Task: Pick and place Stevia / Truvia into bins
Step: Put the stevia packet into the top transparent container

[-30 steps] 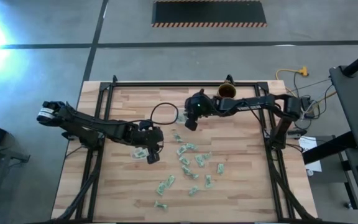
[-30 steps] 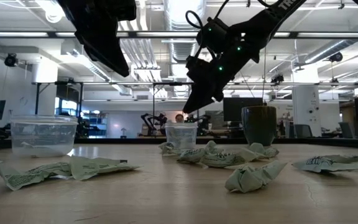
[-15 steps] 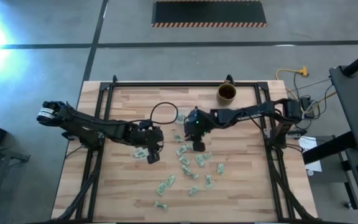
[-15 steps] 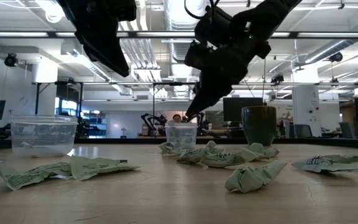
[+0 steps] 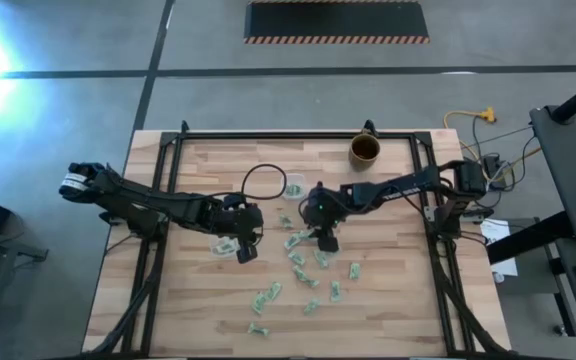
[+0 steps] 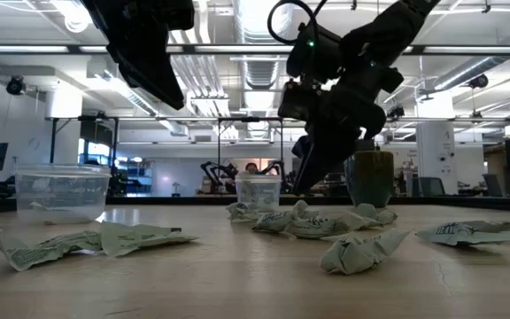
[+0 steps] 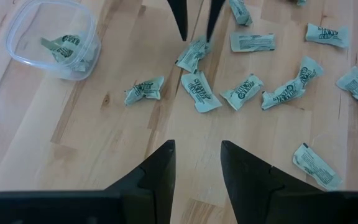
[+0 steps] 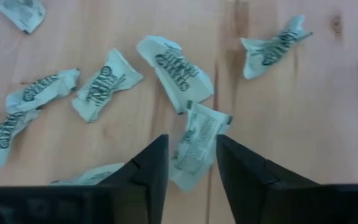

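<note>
A: Where are the pale green and white crumpled paper sachets?

B: Scattered on the light wooden slatted table, most of them on the near side of the brown opaque mug; a few already lie inside the larger clear plastic cup, which stands well to the left of the mug; the smaller clear plastic cup sits between the two

A: And the right gripper?

B: Down among the sachets, in front of the mug and a little left of it; its two dark fingers stand apart with one sachet lying between the tips, not clamped

A: The left gripper?

B: It hangs above the table farther left of the mug, near the larger cup; its fingers are spread and nothing is between them
</note>
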Controlling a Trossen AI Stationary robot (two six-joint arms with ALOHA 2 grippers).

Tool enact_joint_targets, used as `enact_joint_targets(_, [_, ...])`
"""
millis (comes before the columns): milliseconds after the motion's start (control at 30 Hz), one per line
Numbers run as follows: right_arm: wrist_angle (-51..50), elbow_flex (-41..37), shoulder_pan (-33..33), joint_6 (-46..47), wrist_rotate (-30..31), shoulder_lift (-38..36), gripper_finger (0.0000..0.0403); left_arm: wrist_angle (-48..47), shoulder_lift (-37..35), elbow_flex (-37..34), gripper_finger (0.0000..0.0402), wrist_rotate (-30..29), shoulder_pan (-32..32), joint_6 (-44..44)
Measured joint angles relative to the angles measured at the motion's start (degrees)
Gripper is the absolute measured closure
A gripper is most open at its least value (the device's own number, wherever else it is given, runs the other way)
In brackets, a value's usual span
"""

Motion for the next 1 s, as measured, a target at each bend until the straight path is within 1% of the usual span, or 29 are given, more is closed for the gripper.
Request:
enact_joint_targets(200, [0.1,-0.4,0.3,-0.2,0.2,0.0,0.0228,0.0,0.0,0.0,0.0290,0.0,0.0,0.0])
enact_joint_targets(367, [1.9,-2.4,0.5,-0.6,0.2,0.0,0.0211,0.0,0.0,0.0,0.0290,0.0,0.0,0.0])
enact_joint_targets(567, [2.7,-4.1,0.9,0.3,1.7,0.0,0.0207,0.0,0.0,0.0,0.0290,-0.1,0.0,0.0])
enact_joint_targets(867, [5.9,-4.9,2.1,1.2,2.0,0.0,0.0207,0.0,0.0,0.0,0.0290,-0.3,0.0,0.0])
enact_joint_targets(1000, [6.5,-5.1,2.4,2.0,3.4,1.0,0.0208,0.0,0.0,0.0,0.0290,-0.3,0.0,0.0])
